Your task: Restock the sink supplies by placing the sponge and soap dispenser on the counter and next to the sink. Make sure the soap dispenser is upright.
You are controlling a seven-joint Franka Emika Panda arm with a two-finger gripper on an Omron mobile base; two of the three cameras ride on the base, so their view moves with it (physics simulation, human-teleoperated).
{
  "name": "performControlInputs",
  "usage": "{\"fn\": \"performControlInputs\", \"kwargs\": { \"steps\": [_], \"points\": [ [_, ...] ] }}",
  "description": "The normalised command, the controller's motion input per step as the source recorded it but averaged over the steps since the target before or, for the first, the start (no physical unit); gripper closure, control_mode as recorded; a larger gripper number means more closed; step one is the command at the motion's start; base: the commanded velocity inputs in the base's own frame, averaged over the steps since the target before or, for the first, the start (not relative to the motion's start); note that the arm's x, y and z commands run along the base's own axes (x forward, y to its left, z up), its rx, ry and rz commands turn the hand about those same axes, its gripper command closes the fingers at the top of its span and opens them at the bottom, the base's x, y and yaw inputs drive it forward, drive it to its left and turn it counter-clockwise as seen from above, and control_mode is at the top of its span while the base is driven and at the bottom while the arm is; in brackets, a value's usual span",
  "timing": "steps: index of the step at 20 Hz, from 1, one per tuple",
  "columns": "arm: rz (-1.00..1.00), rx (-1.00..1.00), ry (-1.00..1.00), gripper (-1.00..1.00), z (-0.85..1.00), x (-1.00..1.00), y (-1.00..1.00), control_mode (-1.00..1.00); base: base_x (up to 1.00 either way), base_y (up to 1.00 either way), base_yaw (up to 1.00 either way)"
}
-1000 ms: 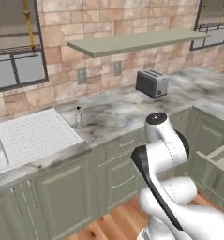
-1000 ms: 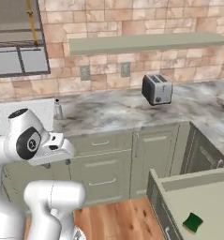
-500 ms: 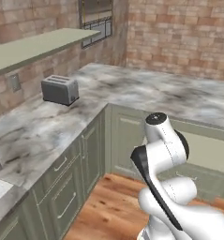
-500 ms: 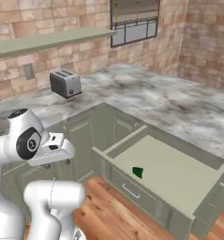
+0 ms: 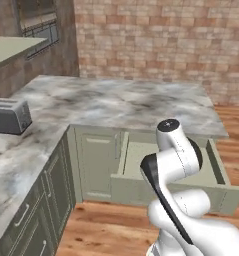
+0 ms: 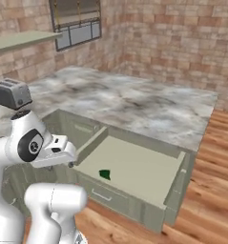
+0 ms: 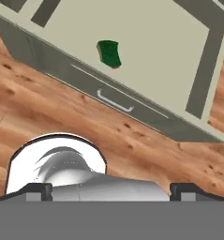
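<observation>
Swinging round with base: view has left sink side, now faces open drawer [image 6: 134, 169] under counter [image 6: 134, 102] corner. Sponge [image 7: 109, 53] lies green side up on drawer floor, near front panel, alone. Gripper [image 7: 111, 190] released, jaws wide, nothing held, high above wood floor [image 7: 48, 108] short of drawer. Judged: sponge pickup comes next. Toaster [image 5: 8, 115] left of drawer, brick wall [image 5: 156, 40] behind

green sponge [image 7: 109, 53] in open drawer [image 7: 146, 42], wood floor [image 7: 48, 112]
</observation>
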Motion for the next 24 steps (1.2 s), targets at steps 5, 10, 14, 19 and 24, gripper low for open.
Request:
{"fn": "performControlInputs", "kwargs": {
  "steps": [5,10,14,19,24],
  "points": [
    [0.0,0.0,0.0,-1.0,0.0,0.0,0.0,1.0,0.33,0.0,-0.5],
    [0.0,0.0,0.0,-1.0,0.0,0.0,0.0,1.0,0.19,0.14,-0.28],
    [0.0,0.0,0.0,-1.0,0.0,0.0,0.0,1.0,0.47,0.38,-0.08],
    [0.0,0.05,0.02,-1.0,-0.4,0.16,0.0,-1.0,0.12,0.02,0.0],
    [0.0,0.13,0.15,-1.0,-0.9,0.85,0.11,-1.0,0.0,0.0,0.0]
  ]
}}
